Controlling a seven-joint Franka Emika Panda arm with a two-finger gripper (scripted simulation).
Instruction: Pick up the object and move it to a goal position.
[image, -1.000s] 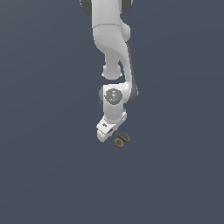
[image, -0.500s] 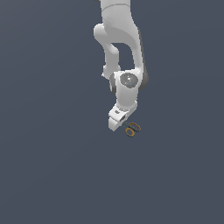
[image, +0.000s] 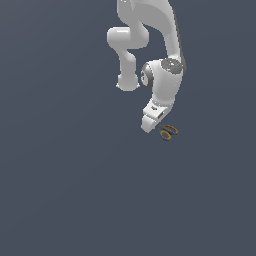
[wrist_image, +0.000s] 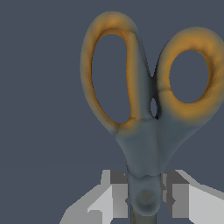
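Observation:
The scissors (wrist_image: 144, 131) fill the wrist view, with two orange-yellow ring handles above a dark grey pivot. My gripper (wrist_image: 145, 197) is shut on the scissors near the pivot, with a grey finger (wrist_image: 116, 192) on each side; the blades are hidden behind the fingers. In the exterior view the scissors' orange rings (image: 168, 132) stick out beside the white hand, and my gripper (image: 159, 127) holds them in the air right of centre. No goal marker shows in either view.
The white arm (image: 150, 45) comes down from the top of the exterior view. Everything around it is a plain dark grey-blue background with no other objects.
The arm has carried the scissors upward and toward the exterior view's right. The grip on the scissors has stayed the same.

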